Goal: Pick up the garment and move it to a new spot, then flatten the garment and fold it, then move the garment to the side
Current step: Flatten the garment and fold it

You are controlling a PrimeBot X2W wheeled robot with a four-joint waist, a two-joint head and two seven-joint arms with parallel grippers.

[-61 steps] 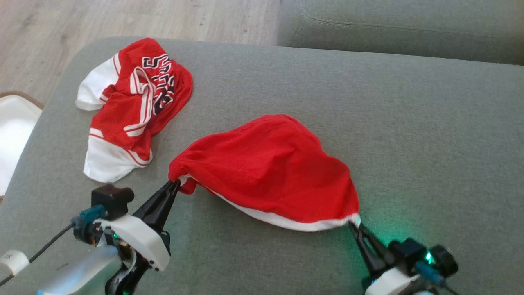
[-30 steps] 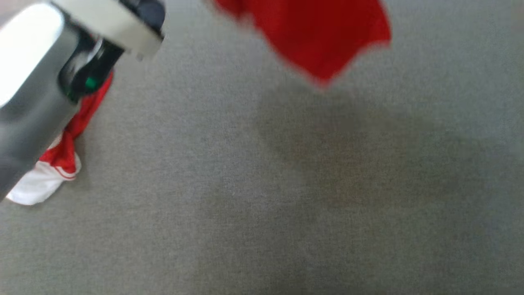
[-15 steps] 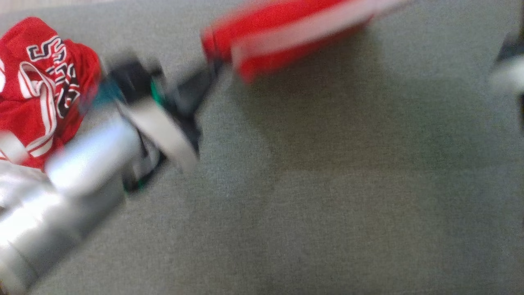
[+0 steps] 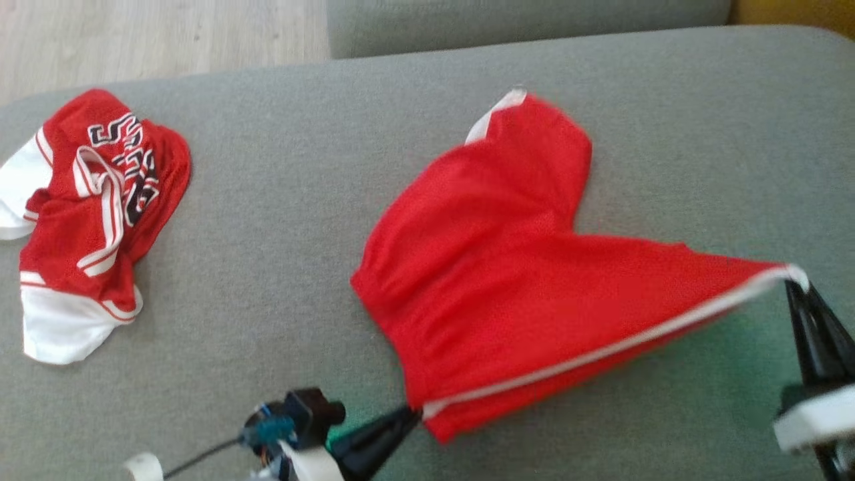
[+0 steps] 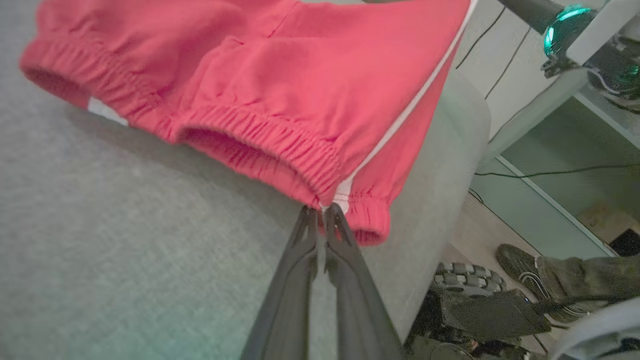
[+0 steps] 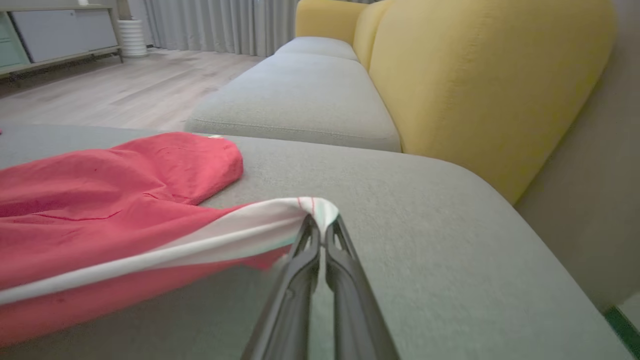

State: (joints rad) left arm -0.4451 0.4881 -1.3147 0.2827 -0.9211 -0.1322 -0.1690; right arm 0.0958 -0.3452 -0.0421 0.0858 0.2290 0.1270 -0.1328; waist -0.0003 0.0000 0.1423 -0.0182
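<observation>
The grey sofa cushion (image 4: 267,200) spreads under everything, with a strip of wood floor (image 4: 133,40) showing past its far left edge. Across the cushion's right half lie the red shorts (image 4: 507,267). One leg reaches toward the far side and rests flat. The other runs out to the right, its white side stripe drawn taut along the near edge between my two grippers. The stretched near edge rides slightly off the cushion, while the rest of the cloth lies on it. Well apart, on the cushion's left end, sits a crumpled red-and-white jersey (image 4: 93,200) with black lettering. My left gripper (image 5: 320,212) is at the near middle, fingers pressed together on the elastic waistband just where the white stripe meets it. My right gripper (image 6: 320,225) is out at the right, fingers pinched tight on the white hem corner of the stretched leg.
</observation>
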